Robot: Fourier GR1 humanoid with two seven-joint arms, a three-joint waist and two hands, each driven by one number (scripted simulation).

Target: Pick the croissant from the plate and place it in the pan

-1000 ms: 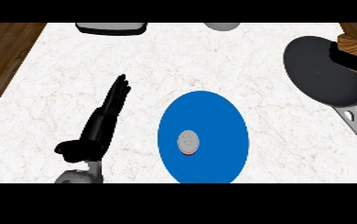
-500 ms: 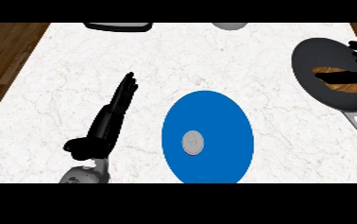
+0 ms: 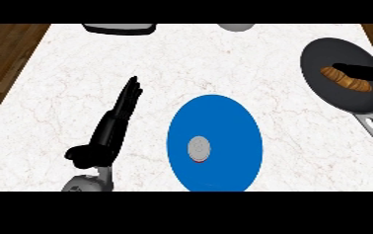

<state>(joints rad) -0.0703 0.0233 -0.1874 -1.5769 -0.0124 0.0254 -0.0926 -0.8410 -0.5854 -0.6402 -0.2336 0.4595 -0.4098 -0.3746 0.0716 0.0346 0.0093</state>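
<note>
Right hand [image 3: 358,71], fingers curled on the croissant [image 3: 342,78] over the pan [image 3: 331,60], could snag it on release; left hand [image 3: 109,129] rests flat, fingers straight

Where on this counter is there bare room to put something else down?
The widest bare marble lies between the blue plate and the pan, and across the top middle below the dark tray. The strip between the left hand and the plate is narrower. It is crowded in the pan, where the croissant lies.
</note>
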